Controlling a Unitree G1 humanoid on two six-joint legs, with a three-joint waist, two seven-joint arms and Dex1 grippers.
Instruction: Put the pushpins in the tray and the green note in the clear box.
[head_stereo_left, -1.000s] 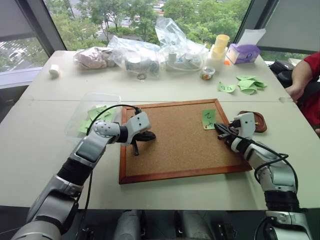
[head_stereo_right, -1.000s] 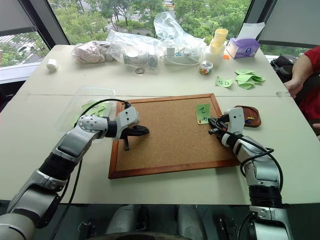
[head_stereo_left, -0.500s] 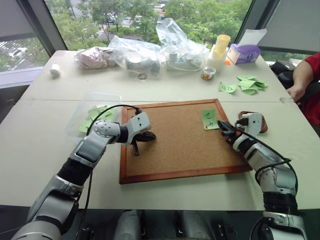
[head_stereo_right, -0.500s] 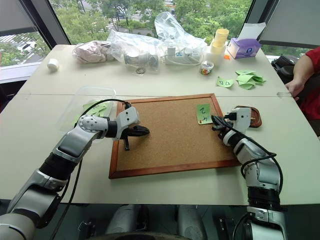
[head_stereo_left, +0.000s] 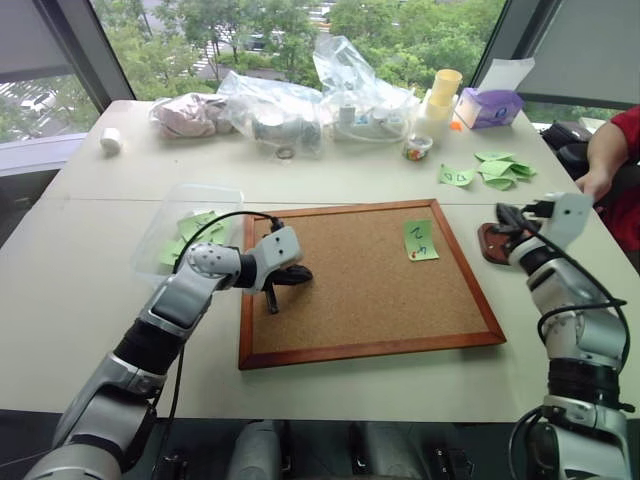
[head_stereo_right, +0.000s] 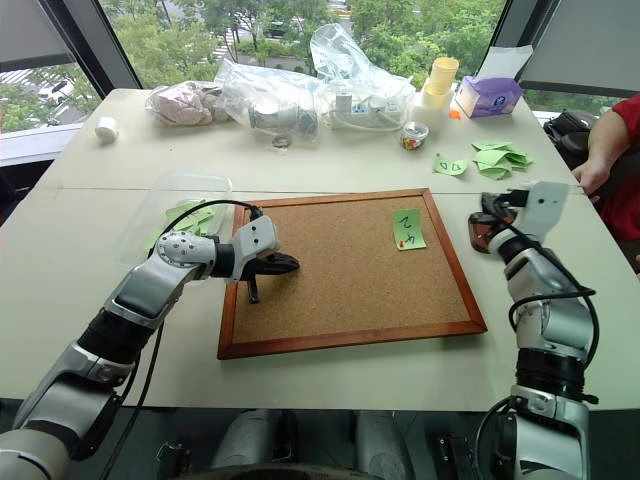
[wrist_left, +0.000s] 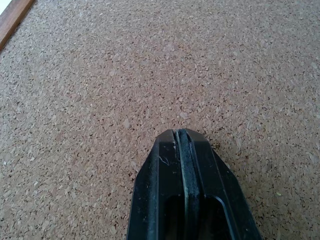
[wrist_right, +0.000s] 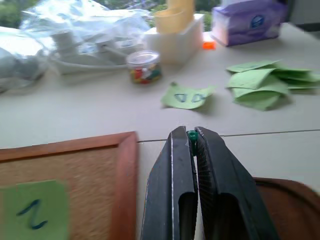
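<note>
The green note (head_stereo_left: 420, 240) with a dark squiggle lies on the corkboard (head_stereo_left: 360, 290) near its far right corner. Just right of the board sits the dark brown tray (head_stereo_left: 490, 245). My right gripper (head_stereo_left: 503, 212) hovers over the tray's far edge, shut on a pushpin (wrist_right: 192, 135) whose small green head peeks out between the fingertips. The clear box (head_stereo_left: 185, 235), with green slips inside, stands left of the board. My left gripper (head_stereo_left: 300, 272) rests shut and holding nothing over the board's left part.
Loose green slips (head_stereo_left: 500, 167) and a small jar of pins (head_stereo_left: 415, 148) lie beyond the board. Clear plastic bags (head_stereo_left: 300, 105), yellow cups and a purple box (head_stereo_left: 487, 106) line the far edge. A person's arm (head_stereo_left: 610, 150) rests at the right.
My right gripper has swung right and upward, from the board's right edge beside the green note to above the tray. The left arm has kept still.
</note>
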